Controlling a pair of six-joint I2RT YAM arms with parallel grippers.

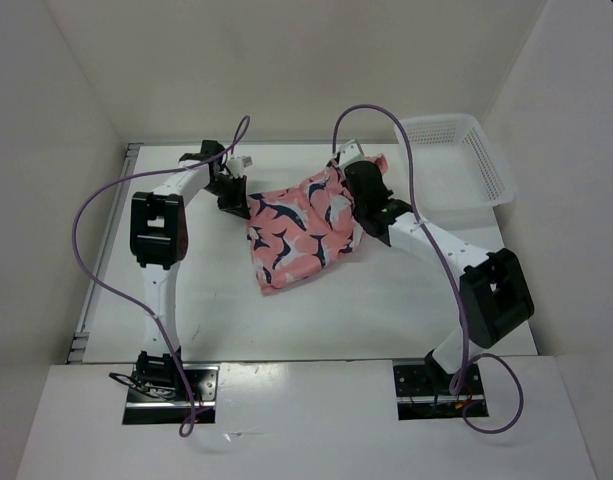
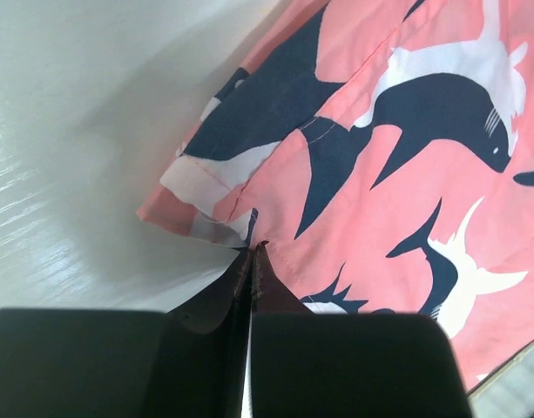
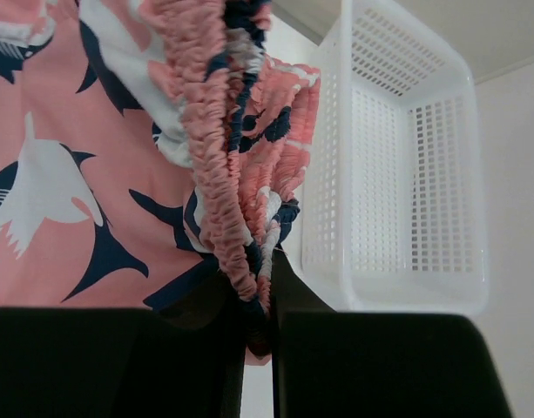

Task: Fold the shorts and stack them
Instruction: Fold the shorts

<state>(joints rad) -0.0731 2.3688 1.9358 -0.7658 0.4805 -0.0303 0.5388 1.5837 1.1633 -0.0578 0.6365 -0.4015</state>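
The salmon-pink shorts (image 1: 298, 228) with navy-and-white shark shapes lie spread in the middle of the table between my two grippers. My left gripper (image 1: 234, 200) is at their left corner. In the left wrist view its jaws are shut, and the tips (image 2: 253, 250) pinch the hem edge of the shorts (image 2: 380, 157). My right gripper (image 1: 358, 190) is at the shorts' far right end. In the right wrist view it (image 3: 260, 287) is shut on the gathered elastic waistband (image 3: 223, 174), which bunches up between the fingers.
A white plastic mesh basket (image 1: 476, 150) stands at the back right corner, close beside the right gripper; it also shows in the right wrist view (image 3: 397, 165). Purple cables arc over both arms. White walls enclose the table on three sides.
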